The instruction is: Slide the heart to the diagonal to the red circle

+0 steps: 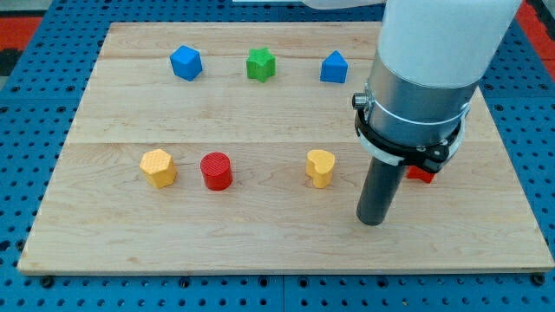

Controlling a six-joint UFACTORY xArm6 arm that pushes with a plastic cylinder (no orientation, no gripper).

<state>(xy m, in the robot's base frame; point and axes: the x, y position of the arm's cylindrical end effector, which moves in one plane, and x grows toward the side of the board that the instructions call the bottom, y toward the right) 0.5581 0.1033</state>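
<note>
In the camera view, my tip (372, 221) rests on the wooden board (130, 251); it is only a rod, with nothing to open or close. The yellow heart (320, 167) sits just up-left of it. The red circle (216, 171) is farther left. I should come round the heart's right side and push gently left.

Upper casing (447, 26): showing as a wide, smooth white cylinder.
Middle section (421, 87): appearing as brushed grey metal.
Clamp ring (403, 147): wrapping a black band above the rod.
Rod (379, 186): narrowing, dark, ending in my tip (372, 223).
</note>
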